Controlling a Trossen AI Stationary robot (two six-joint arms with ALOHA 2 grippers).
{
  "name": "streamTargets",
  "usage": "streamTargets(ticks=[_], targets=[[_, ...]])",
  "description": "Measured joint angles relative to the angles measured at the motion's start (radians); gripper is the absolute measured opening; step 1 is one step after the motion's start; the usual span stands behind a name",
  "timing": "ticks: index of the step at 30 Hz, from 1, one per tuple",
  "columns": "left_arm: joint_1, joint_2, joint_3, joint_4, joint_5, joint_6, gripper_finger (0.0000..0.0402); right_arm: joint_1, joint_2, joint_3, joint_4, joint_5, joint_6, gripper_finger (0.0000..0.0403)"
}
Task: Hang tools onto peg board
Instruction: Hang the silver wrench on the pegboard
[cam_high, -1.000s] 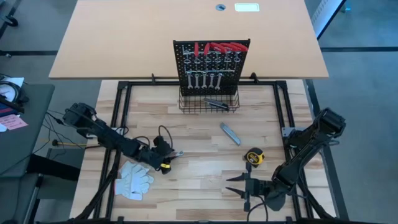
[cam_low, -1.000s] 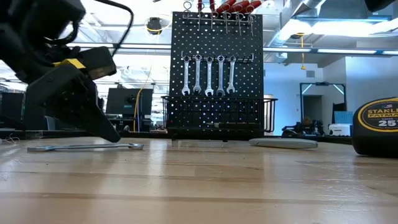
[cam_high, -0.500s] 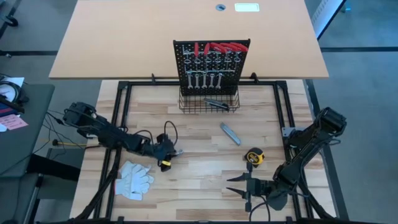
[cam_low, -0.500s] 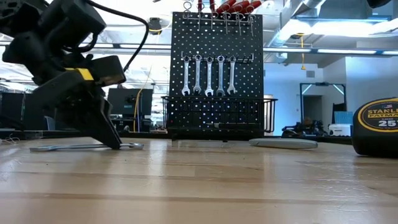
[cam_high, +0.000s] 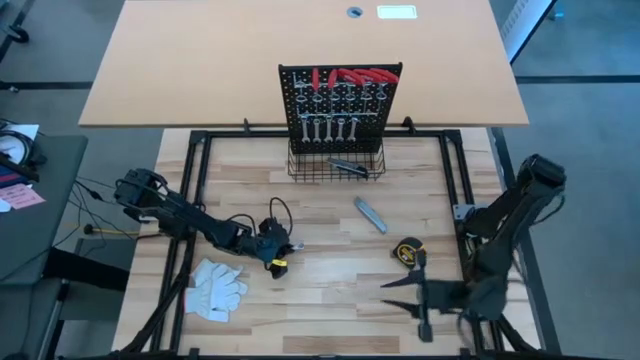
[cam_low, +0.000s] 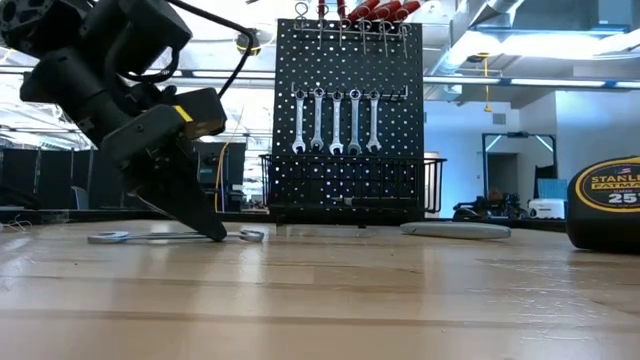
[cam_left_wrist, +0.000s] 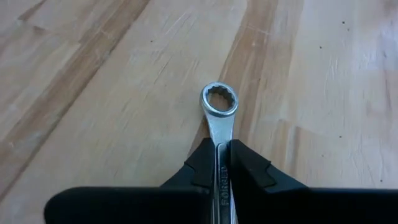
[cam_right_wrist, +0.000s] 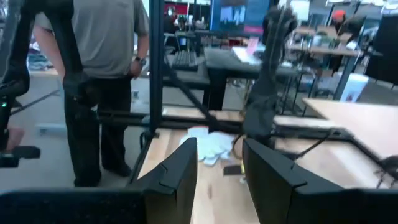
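A silver wrench (cam_left_wrist: 219, 102) lies flat on the wooden table (cam_high: 320, 290), left of middle, and shows in the low view as the wrench (cam_low: 150, 238). My left gripper (cam_high: 279, 249) is shut on it. My right gripper (cam_high: 392, 297) hangs open above the table's near right part, with nothing between its fingers (cam_right_wrist: 177, 174). The black peg board (cam_high: 340, 95) stands upright at the far middle. Several silver wrenches (cam_high: 327, 128) and red-handled pliers (cam_high: 350, 77) hang from its hooks. A tape measure (cam_high: 408, 253) and a grey utility knife (cam_high: 370, 214) lie on the table. My left gripper pinches the wrench's shaft (cam_left_wrist: 219, 138) between its two fingers, a short way behind the ring end (cam_left_wrist: 219, 99). The fingers (cam_low: 205, 225) slant down from the table's left and lie along the shaft. The wrench rests flat on the table, ring end ahead of the fingertips.
White work gloves (cam_high: 215, 288) lie near the front left. A wire basket (cam_high: 335, 168) at the peg board's base holds a dark-handled tool. A person (cam_right_wrist: 102, 74) stands beyond the table's left side in the right wrist view.
My left gripper has moved toward the table's right edge and shut on the wrench's shaft. The wrench has slid a little to the right, still flat on the table. My right gripper has risen higher above the table top and kept its fingers apart.
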Motion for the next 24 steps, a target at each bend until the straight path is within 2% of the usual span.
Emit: streamTargets(ticks=[3, 7, 10, 14, 16, 19, 24], targets=[[-0.017, -0.021, 0.009, -0.002, -0.009, -0.027, 0.0014, 0.011, -0.028, 0.000, -0.074, 0.000, -0.019, 0.0136], [-0.052, -0.044, 0.022, -0.012, -0.061, -0.055, 0.0002, 0.003, -0.006, 0.000, -0.198, -0.001, 0.071, 0.0136], [-0.078, -0.064, 0.037, -0.006, -0.123, -0.079, 0.0004, -0.009, 0.050, -0.003, -0.259, -0.001, 0.110, 0.0136], [-0.137, -0.082, 0.053, -0.002, -0.247, -0.099, 0.0004, -0.050, 0.126, -0.003, -0.244, -0.016, 0.126, 0.0136], [-0.162, -0.094, 0.059, 0.002, -0.290, -0.101, 0.0004, -0.097, 0.159, -0.003, -0.249, -0.088, 0.186, 0.0136], [-0.198, -0.102, 0.061, 0.022, -0.357, -0.105, 0.0003, -0.192, 0.222, -0.014, -0.216, -0.301, 0.263, 0.0150], [-0.249, -0.102, 0.061, 0.067, -0.450, -0.116, 0.0002, -0.369, 0.377, -0.024, -0.069, -0.630, 0.272, 0.0212]])
